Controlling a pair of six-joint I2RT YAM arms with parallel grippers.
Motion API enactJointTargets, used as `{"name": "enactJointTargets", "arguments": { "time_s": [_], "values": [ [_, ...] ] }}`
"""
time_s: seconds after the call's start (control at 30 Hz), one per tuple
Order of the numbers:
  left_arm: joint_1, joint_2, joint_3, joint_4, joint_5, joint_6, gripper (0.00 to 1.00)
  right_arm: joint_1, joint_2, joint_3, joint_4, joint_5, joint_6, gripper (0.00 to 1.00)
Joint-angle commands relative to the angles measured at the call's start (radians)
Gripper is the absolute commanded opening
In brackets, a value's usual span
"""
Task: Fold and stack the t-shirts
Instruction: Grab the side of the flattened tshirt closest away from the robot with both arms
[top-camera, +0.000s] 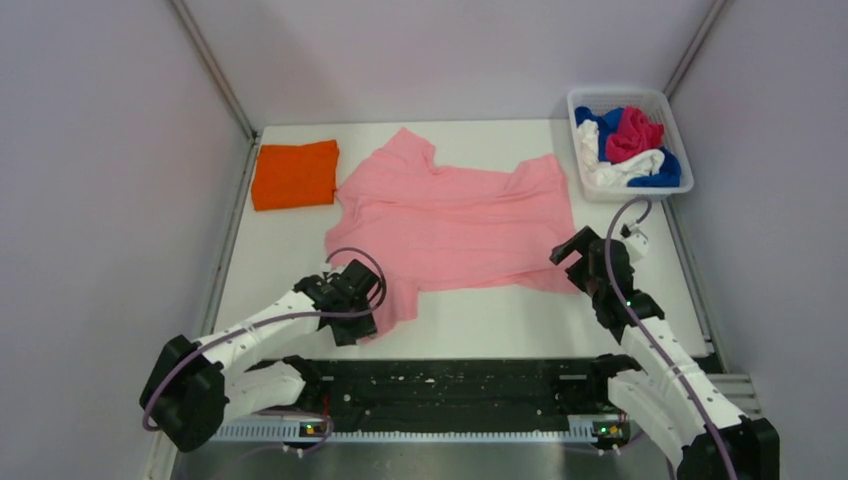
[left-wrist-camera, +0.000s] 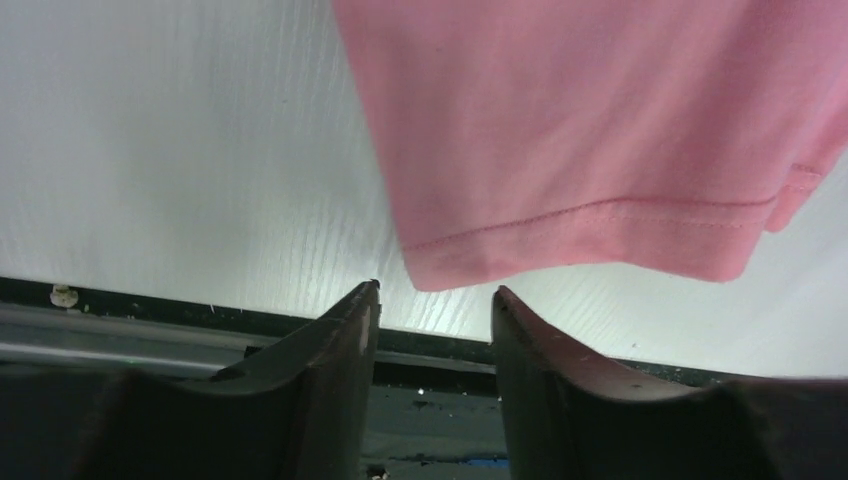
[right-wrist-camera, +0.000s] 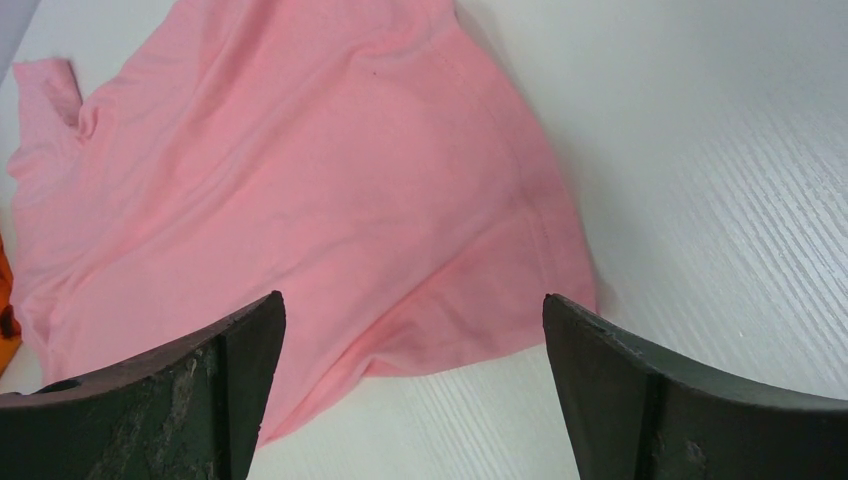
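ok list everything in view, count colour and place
pink t-shirt: 1, light pink, spread mid-table
orange t-shirt: 1, orange, folded, far left
basket: 1, white, far right corner
blue t-shirt: 1, blue, crumpled in basket
white t-shirt: 1, white, crumpled in basket
magenta t-shirt: 1, magenta, atop those
table: 1, white, under everything
left gripper: 1, black, open, at pink t-shirt's near left corner
right gripper: 1, black, open, at its near right corner
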Motion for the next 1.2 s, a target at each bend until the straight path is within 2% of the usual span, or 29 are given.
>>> {"name": "enactJointTargets", "arguments": {
  "time_s": [0.0, 0.2, 0.37, 0.43, 0.5, 0.67, 0.77, 0.87, 1.17],
  "values": [
    [-0.002, 0.07, 0.022, 0.083, 0.012, 0.015, 0.47, -0.007, 0.001, 0.036, -0.009, 0.037, -0.022, 0.98],
    [-0.01, 0.159, 0.017, 0.105, 0.04, 0.061, 0.46, -0.008, 0.005, 0.036, -0.048, 0.085, -0.001, 0.97],
    [-0.01, 0.258, 0.046, 0.125, -0.009, 0.06, 0.34, -0.008, 0.033, 0.059, -0.107, 0.103, 0.003, 0.95],
    [-0.01, 0.289, 0.058, 0.138, -0.016, 0.066, 0.23, -0.009, 0.042, 0.075, -0.14, 0.107, 0.002, 0.95],
    [-0.01, 0.31, 0.07, 0.149, -0.005, 0.072, 0.01, -0.009, 0.044, 0.081, -0.173, 0.11, -0.003, 0.94],
    [-0.01, 0.296, 0.073, 0.147, -0.008, 0.093, 0.0, -0.009, 0.043, 0.089, -0.342, 0.145, 0.05, 0.9],
    [-0.01, 0.272, 0.064, 0.153, -0.007, 0.11, 0.0, -0.01, 0.061, 0.078, -0.37, 0.155, 0.061, 0.85],
    [-0.01, 0.271, 0.07, 0.16, 0.002, 0.128, 0.0, -0.011, 0.106, 0.067, -0.339, 0.129, 0.051, 0.75],
    [-0.011, 0.284, 0.067, 0.177, 0.018, 0.136, 0.0, -0.01, 0.219, 0.076, -0.148, 0.09, 0.016, 0.57]
  ]
}}
